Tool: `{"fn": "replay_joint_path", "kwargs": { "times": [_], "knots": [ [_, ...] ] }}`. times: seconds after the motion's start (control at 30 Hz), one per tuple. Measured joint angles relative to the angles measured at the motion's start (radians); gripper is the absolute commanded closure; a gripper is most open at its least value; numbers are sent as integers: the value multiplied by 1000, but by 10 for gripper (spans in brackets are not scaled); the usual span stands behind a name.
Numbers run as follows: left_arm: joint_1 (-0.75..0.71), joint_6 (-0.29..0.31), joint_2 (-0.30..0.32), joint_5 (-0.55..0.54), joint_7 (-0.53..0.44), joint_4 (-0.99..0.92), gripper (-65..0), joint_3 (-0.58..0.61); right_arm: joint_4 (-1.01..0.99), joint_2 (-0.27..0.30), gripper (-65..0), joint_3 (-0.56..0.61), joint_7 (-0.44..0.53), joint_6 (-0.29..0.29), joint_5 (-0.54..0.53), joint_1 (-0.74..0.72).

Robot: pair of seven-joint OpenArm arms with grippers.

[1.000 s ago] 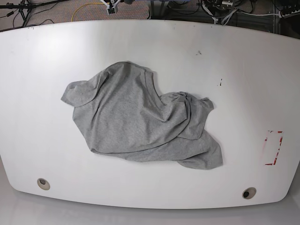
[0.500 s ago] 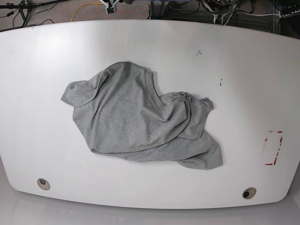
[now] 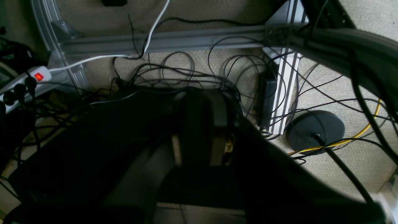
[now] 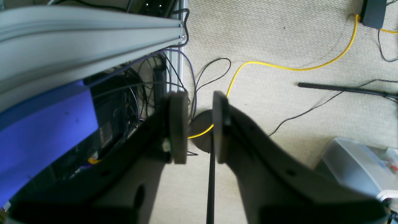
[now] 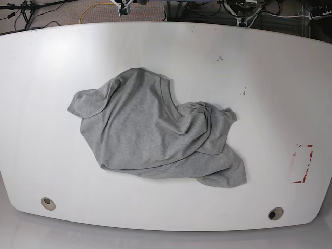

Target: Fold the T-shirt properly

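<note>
The heather-grey T-shirt lies crumpled near the middle of the white table, with one sleeve spread to the left and bunched folds at its right side. No lettering shows. Both grippers' fingertips appear at the top edge of the base view. In the right wrist view my right gripper hangs over carpeted floor, its fingers a narrow gap apart with nothing between them. My left gripper is in deep shadow above a tangle of cables, and how its jaws stand is not visible.
A red-marked rectangle sits near the table's right edge. Two round cable holes lie along the front edge. Below the wrists are aluminium frame rails, a yellow cable and a clear plastic box.
</note>
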State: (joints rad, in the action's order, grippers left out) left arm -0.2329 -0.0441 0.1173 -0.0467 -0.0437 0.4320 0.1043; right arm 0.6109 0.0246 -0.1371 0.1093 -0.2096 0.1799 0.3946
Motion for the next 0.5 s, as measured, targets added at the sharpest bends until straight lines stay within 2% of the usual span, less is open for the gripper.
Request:
{"fn": "replay_joint_path", "kwargs": {
  "times": [0.5],
  "knots": [
    [2, -1, 0, 0, -3, 5, -102, -2, 11, 1, -126, 0, 0, 0, 0, 2]
  ]
}}
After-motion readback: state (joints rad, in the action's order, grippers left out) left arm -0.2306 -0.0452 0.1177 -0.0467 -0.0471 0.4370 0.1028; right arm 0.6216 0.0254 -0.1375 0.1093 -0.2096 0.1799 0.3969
